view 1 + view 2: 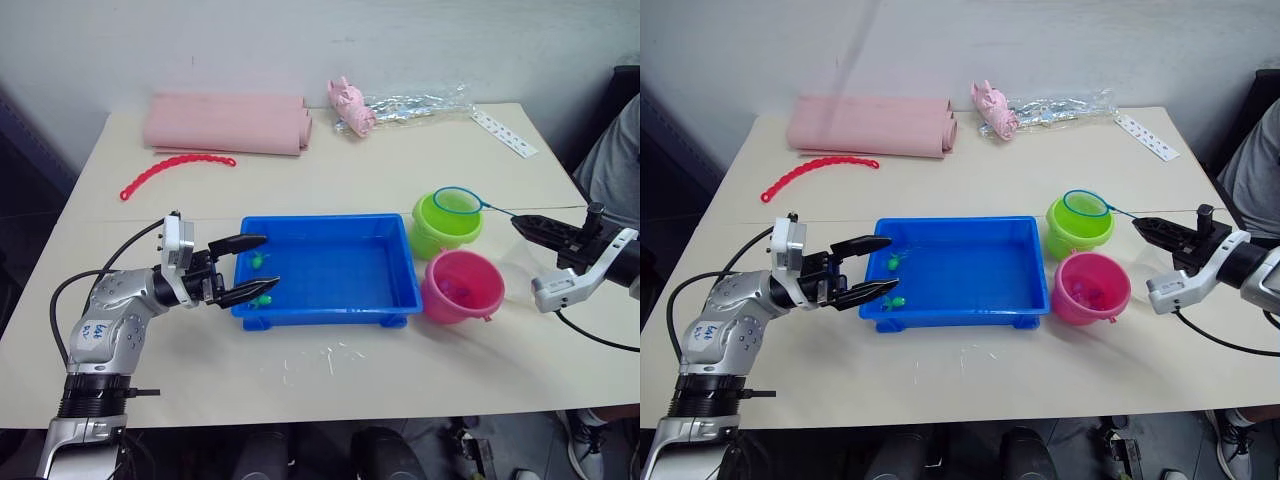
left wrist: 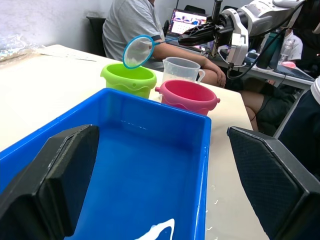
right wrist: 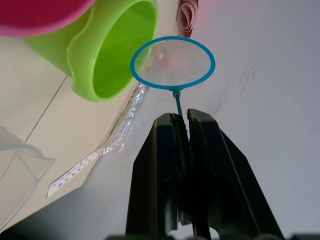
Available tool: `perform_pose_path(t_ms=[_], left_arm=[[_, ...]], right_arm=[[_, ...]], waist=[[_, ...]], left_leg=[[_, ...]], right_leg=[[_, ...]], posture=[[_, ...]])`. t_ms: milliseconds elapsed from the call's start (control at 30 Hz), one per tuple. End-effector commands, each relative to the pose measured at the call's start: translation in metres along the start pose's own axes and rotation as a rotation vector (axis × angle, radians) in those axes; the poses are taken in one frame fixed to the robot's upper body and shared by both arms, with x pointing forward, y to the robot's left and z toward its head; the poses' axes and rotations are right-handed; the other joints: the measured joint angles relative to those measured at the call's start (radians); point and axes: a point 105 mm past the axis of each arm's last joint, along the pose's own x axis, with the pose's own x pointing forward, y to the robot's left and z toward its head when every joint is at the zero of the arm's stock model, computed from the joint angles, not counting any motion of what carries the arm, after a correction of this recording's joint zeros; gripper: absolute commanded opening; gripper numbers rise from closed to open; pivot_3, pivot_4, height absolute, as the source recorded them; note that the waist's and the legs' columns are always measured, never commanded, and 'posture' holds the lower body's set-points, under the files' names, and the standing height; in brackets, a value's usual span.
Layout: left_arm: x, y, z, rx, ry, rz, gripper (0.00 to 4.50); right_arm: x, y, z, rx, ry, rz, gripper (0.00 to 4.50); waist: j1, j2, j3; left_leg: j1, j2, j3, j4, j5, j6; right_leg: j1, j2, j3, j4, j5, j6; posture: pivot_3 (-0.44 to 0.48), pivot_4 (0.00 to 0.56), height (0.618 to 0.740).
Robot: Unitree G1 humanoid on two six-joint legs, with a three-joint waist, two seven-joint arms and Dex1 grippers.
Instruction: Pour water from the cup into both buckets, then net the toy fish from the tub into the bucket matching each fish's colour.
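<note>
The blue tub (image 1: 400, 262) sits mid-table, holding water and two small green toy fish (image 1: 258, 262) at its left end. My left gripper (image 1: 270, 261) hangs open over that end, nothing between its fingers (image 2: 55, 180). To the tub's right stand the lime green bucket (image 1: 440, 228) and, nearer me, the pink bucket (image 1: 462, 290). My right gripper (image 1: 522, 223) is shut on the net's thin handle. The net (image 1: 457, 201) hoop hovers over the green bucket, its mesh (image 3: 172, 61) looking empty. The clear cup (image 2: 182, 69) stands right of the pink bucket.
At the back lie a rolled pink cloth (image 1: 228, 125), a red bead chain (image 1: 175, 170), a crinkled clear bag with a pink toy (image 1: 400, 108) and a white strip (image 1: 505, 133). A person (image 1: 612, 165) sits at the table's right edge.
</note>
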Motion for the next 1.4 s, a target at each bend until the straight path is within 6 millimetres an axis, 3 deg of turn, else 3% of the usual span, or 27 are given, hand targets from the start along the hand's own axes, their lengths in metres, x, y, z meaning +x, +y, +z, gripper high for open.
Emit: perform_pose_path(t_ms=[33,200,267,300,400,567,733,900,1133,1400], left_arm=[[0.003,-0.002,0.007,0.034,-0.017,-0.013,4.49],[0.000,-0.002,0.006,0.036,-0.018,0.003,4.49],[-0.004,-0.002,0.006,0.040,-0.014,0.012,4.49],[-0.006,-0.002,0.007,0.042,-0.011,0.014,4.49],[-0.021,0.001,0.013,0.060,-0.006,0.058,4.49],[-0.052,0.009,0.017,0.115,0.035,0.175,4.49],[-0.072,0.007,0.016,0.106,0.122,0.189,4.49],[-0.082,0.003,0.016,0.114,0.249,0.084,4.49],[-0.087,-0.003,0.012,0.127,0.338,0.019,4.49],[-0.088,-0.009,0.014,0.174,0.395,0.004,4.49]], right_arm=[[-0.008,-0.016,-0.017,-0.003,0.060,-0.043,0.00],[-0.011,-0.032,-0.020,0.266,0.085,-0.190,0.00],[-0.009,-0.038,-0.017,0.501,0.058,-0.234,0.00],[-0.007,-0.041,-0.013,0.602,0.026,-0.244,0.00],[0.002,-0.062,0.003,1.149,-0.160,-0.299,0.00],[0.022,-0.092,0.038,1.504,-0.448,-0.141,0.00],[0.050,-0.092,0.088,1.606,-0.612,0.220,0.00],[0.084,-0.091,0.110,1.548,-0.699,0.354,0.00],[0.123,-0.073,0.135,1.483,-0.675,0.514,0.00],[0.144,-0.062,0.158,1.352,-0.702,0.619,0.00]], waist=[[0.000,0.000,0.000],[-0.001,0.000,0.000],[-0.001,0.000,0.000],[-0.001,0.000,0.000],[-0.007,-0.001,0.000],[-0.004,-0.001,0.000],[-0.002,-0.002,0.000],[0.002,-0.002,0.000],[-0.001,-0.002,0.000],[-0.021,-0.002,0.000]], left_leg=[[0.000,0.000,0.000,0.000,0.000,0.000],[0.000,0.000,0.000,0.000,0.000,0.000],[0.000,0.000,0.000,0.000,0.000,0.000],[0.000,0.000,0.000,0.001,0.000,0.000],[0.000,0.001,0.000,0.001,0.000,0.001],[0.000,0.001,-0.001,0.001,0.000,0.002],[0.000,0.001,-0.004,0.002,-0.001,0.002],[0.000,0.000,-0.004,0.001,-0.001,0.001],[-0.001,0.000,-0.003,0.000,-0.001,0.001],[-0.001,0.000,-0.003,0.000,-0.001,0.001]], right_leg=[[0.000,0.000,0.000,0.000,0.000,0.000],[0.000,0.000,0.000,0.000,0.000,0.000],[0.001,0.000,-0.001,0.000,0.000,0.000],[0.001,0.000,-0.001,0.000,0.000,0.000],[0.002,0.001,-0.001,0.000,0.000,0.000],[0.002,0.001,-0.002,0.000,0.000,0.000],[0.002,0.000,-0.002,-0.003,0.000,0.000],[0.001,-0.002,-0.002,-0.005,0.000,0.000],[0.000,-0.001,-0.003,-0.001,0.000,0.000],[-0.001,-0.001,-0.003,0.001,0.000,0.000]], posture=[[0.000,0.150,0.740],[0.000,0.150,0.740],[0.000,0.150,0.740],[0.000,0.150,0.740],[0.000,0.150,0.740],[0.000,0.150,0.740],[0.000,0.150,0.740],[0.000,0.150,0.740],[0.000,0.150,0.740],[0.000,0.150,0.740]])
